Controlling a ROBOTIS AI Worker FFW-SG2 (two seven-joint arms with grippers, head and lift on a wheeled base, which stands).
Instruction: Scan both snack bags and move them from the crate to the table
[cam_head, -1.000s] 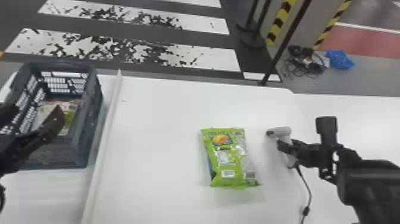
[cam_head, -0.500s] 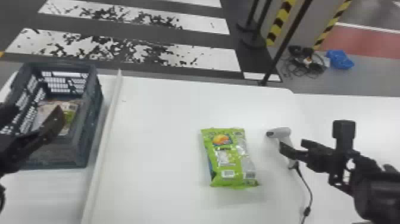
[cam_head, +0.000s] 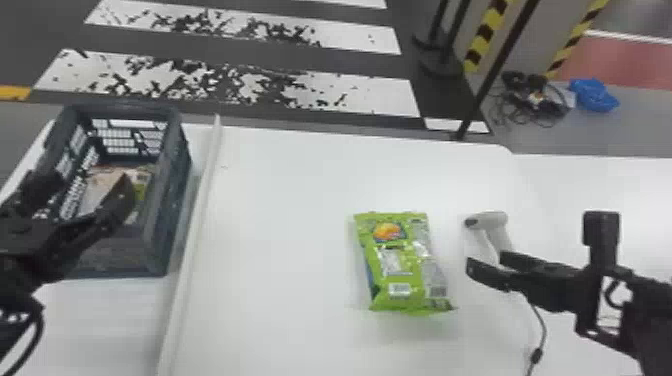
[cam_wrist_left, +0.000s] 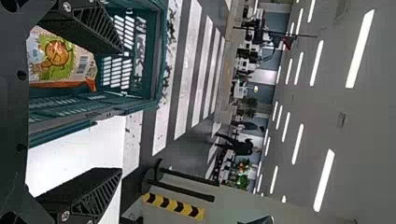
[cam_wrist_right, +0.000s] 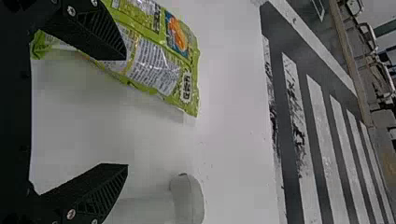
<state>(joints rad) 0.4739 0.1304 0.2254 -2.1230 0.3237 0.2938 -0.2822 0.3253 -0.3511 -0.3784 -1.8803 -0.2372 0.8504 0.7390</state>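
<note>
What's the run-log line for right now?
left tool: open by crate | right tool: open near scanner | green bag: on table | other bag: in crate

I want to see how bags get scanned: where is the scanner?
In the head view, the scanner is on the white table, to the right of the green bag and just beyond the right gripper.

Looks like an indoor lab hall, judging by white painted crosswalk stripes, yellow-black hazard bands, long white ceiling lights.
</note>
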